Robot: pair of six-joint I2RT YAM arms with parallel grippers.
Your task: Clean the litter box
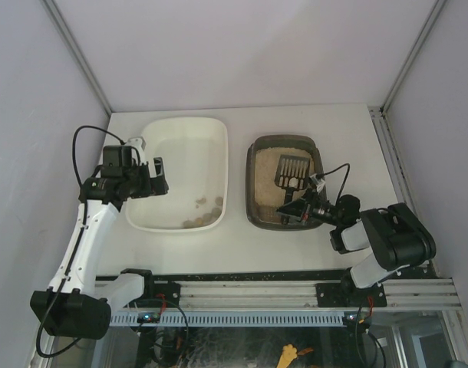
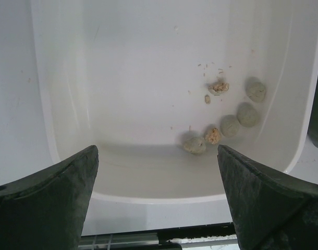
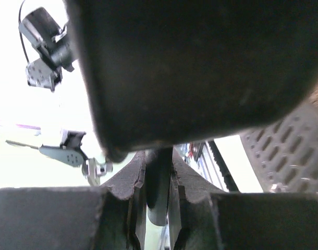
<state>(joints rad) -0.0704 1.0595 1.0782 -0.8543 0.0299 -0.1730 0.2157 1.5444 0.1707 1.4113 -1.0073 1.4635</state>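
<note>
Litter box (image 1: 254, 201), a small dark grey-brown translucent plastic tray with rounded corners and a bed of beige sandy litter, stands right of centre on the white table (image 1: 341, 130).

From the left, we first meet the left gripper (image 2: 157, 156). Its jaws are spread wide, it holds nothing, and it hangs over the near left rim of the larger cream-white plastic tub (image 1: 219, 130). In the tub's near right corner lie several rounded grey and tan clumps (image 2: 229, 125).

A bare strip of table separates the tub from the litter box. The head of the black slotted plastic scoop (image 1: 293, 170) is held above the litter in the far half of the box, and its handle runs back toward the near rim. There the right gripper (image 1: 294, 208) has its jaws clamped tight on the handle.

We judge the step in hand to be sifting, since some waste lies in the tub and the scoop is raised above the sand. We cannot tell whether the scoop carries a clump. The next move calls for shaking the lifted head so loose sand drains. The scoop is then carried left across the gap and tipped over the tub.
</note>
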